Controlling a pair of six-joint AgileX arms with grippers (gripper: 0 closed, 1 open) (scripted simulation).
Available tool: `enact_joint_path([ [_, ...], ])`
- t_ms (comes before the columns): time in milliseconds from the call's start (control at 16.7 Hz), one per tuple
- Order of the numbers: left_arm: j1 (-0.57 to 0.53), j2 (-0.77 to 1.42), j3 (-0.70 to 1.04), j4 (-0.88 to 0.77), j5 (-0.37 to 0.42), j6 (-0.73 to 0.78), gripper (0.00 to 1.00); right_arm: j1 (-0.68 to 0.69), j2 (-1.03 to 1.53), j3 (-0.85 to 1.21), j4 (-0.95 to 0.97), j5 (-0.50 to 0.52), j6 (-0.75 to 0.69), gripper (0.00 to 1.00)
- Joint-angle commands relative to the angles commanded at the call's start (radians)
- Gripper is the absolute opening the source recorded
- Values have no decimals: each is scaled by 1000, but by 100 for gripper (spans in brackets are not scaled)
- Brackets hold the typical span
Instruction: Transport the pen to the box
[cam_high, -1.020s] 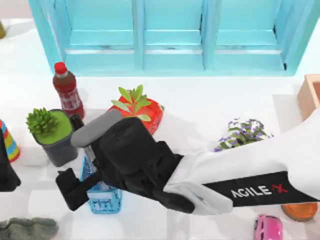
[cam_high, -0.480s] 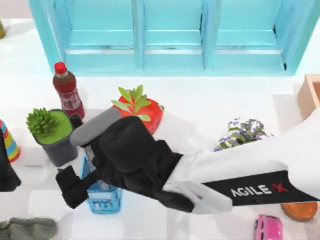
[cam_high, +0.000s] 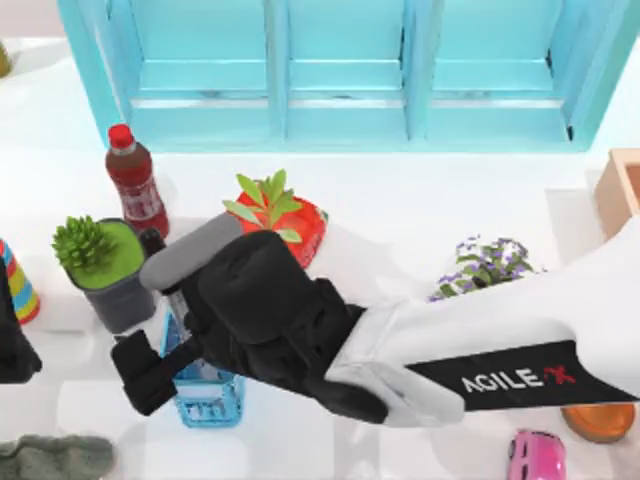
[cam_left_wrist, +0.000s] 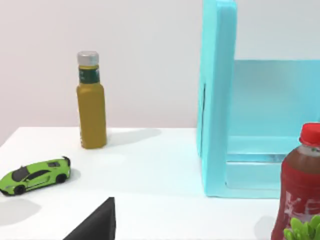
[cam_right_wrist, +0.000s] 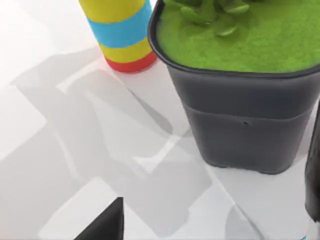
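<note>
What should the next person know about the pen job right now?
Right gripper: reached across the table, at the blue basket on the left side.
Left gripper: parked at the left edge.
Pen: sticking up at the basket, by the right gripper; cannot tell if it is gripped.
Box: far right edge.
Done: reach to the pen.
Left: carry it to the box.

"AGILE X" on right arm (cam_high: 520, 380)

two bottles (cam_high: 135, 178) (cam_left_wrist: 91, 101), two toy cars (cam_high: 535, 455) (cam_left_wrist: 35, 175), three potted plants (cam_high: 105, 270) (cam_high: 275, 215) (cam_high: 485, 265).
</note>
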Motion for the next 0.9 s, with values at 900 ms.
enact_joint_path([
  [900,0,0,0,0,0,0,100,-167,-487,-87,-372,-150,-88,0],
])
